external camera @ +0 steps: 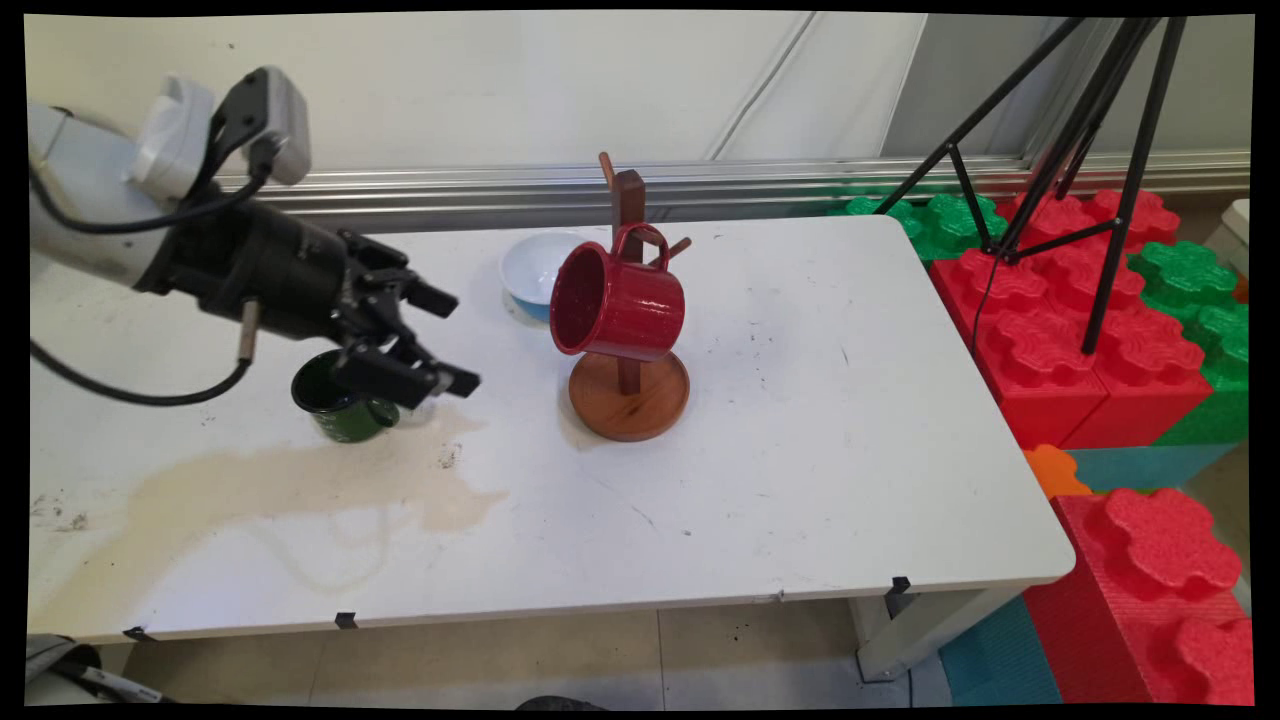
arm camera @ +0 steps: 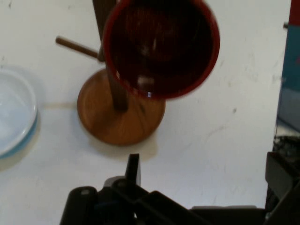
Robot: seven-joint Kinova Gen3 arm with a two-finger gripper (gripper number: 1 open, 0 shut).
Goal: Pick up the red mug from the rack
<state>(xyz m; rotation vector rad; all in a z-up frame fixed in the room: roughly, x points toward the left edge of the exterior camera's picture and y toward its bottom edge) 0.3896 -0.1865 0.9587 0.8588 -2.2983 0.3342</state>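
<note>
Left of the mug tree (external camera: 629,385) we're seeing gripper (external camera: 449,340) hovering w/ fingers spread wide, holding nothing; red mug (external camera: 620,300) hanging on tree; green mug (external camera: 340,400) sitting just below gripper

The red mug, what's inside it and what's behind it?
The red mug looks empty: only its dark inside shows. Behind it stands the wooden mug tree it hangs on; the peg through its handle is mostly covered.

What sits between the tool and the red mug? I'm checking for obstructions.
Nothing: only bare white table separates the open black tool from the red enamel mug hanging on the wooden stand, seen in both views.
</note>
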